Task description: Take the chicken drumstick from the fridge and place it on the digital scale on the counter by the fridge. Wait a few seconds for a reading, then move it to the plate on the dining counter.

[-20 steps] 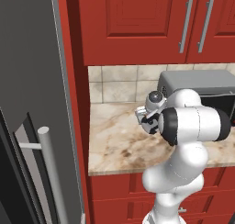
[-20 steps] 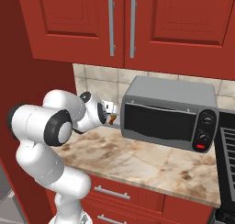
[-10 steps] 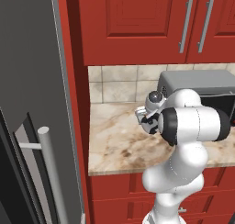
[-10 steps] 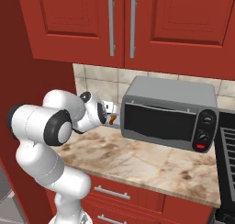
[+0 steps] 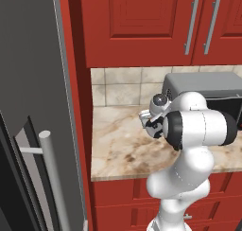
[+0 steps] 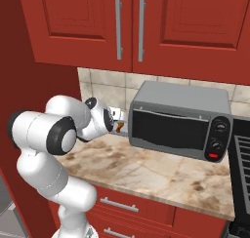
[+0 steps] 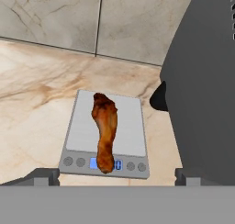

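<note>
now we see, at the centre of the hand view, the chicken drumstick (image 7: 104, 130) lying lengthwise on the digital scale (image 7: 131, 126), its narrow end over the lit display. our end effector (image 7: 114, 176) hovers above it, spread wide and empty. the scale sits on the marbled surface (image 7: 36, 103), just left of the grey microwave (image 7: 204, 90).

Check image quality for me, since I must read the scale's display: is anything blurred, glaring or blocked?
Hand view: evenly lit, no glare; the chicken drumstick lies along the digital scale, its narrow end covering most of the lit blue readout, so the digits cannot be read. Left base view: sharp, but the arm hides the scale. Right base view: soft shading on the counter, no blur.
</note>
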Motion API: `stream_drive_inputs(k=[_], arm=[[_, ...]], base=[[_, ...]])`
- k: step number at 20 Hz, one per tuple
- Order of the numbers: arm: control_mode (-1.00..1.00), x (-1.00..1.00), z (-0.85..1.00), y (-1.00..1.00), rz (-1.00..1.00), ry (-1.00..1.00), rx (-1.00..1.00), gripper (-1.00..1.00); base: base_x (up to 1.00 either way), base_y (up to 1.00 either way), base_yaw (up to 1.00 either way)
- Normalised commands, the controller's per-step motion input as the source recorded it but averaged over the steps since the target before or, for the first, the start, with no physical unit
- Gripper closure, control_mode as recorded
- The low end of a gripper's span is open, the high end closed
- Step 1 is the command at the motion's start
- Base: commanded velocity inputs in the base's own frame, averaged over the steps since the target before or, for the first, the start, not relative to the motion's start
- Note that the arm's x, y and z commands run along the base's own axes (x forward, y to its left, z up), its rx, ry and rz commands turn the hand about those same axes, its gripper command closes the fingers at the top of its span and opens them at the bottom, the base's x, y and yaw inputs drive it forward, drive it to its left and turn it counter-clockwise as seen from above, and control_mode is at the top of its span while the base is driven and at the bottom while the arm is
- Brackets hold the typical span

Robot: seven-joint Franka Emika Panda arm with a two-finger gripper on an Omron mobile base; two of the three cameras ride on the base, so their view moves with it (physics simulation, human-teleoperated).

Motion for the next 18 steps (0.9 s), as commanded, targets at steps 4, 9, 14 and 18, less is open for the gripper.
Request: stream_drive_inputs(k=[4,9,14,18], arm=[[-1.0,0.0,0.0,0.0,0.0,0.0,0.0,-1.0],[-1.0,0.0,0.0,0.0,0.0,0.0,0.0,-1.0],[-1.0,0.0,0.0,0.0,0.0,0.0,0.0,-1.0],[-1.0,0.0,0.0,0.0,0.0,0.0,0.0,-1.0]], base=[[0.0,0.0,0.0],[0.0,0.0,0.0],[0.0,0.0,0.0],[0.0,0.0,0.0]])
